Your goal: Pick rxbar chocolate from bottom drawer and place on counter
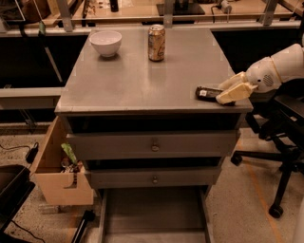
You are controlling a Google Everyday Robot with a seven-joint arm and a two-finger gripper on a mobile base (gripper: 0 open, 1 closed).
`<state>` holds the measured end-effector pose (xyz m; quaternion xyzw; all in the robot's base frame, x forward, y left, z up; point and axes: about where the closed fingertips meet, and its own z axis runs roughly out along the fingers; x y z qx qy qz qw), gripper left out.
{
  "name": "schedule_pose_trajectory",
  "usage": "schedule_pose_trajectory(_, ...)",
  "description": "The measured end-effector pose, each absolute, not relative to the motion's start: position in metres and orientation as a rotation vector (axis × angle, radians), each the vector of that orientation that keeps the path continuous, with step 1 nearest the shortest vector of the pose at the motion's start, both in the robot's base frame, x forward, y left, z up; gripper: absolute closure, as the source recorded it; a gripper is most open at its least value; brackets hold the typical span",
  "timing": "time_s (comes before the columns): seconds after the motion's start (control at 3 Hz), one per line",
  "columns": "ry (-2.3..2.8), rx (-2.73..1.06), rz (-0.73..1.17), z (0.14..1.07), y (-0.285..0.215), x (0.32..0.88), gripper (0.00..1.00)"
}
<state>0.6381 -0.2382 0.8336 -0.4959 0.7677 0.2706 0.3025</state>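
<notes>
- Surface: counter (142, 80), a grey, slightly glossy metal top on a drawer cabinet. The gripper sits at its front right corner, in from the right edge.
- Room: wooden workbench (142, 12) runs along the back, well beyond the gripper. Speckled floor below.
- Black office chair (280, 156) is below and just right of the gripper, off the cabinet.
- White bowl (105, 42) and gold can (156, 42) are at the counter's far side, well apart from the gripper. The can is upright and the nearer of the two.
- Two knobbed drawers (154, 144) are shut, below and left of the gripper.
- bottom drawer (154, 213) is pulled out at floor level, well below the gripper, with bare grey floor showing.
- Tan wooden box (61, 182) hangs at the cabinet's left side, opposite the gripper.
- Arm: white forearm comes in from the right edge, angled down-left, wrist low over the counter corner.
- gripper (224, 91): cream, at counter level, at the right end of the bar. Can't tell whether it's clamped on the bar or loose.
- rxbar chocolate (208, 93): lies flat on the counter near the front edge, its free end sticking out left of the gripper.
</notes>
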Motion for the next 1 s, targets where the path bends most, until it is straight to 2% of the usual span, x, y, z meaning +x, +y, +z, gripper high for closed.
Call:
schedule_pose_trajectory(0.67, 2.034, -1.314, 0.719, 0.8324, -0.2366, 0.6395, 0.13)
schedule_pose_trajectory(1.0, 2.034, -1.314, 0.719, 0.8323, -0.2365, 0.6395, 0.00)
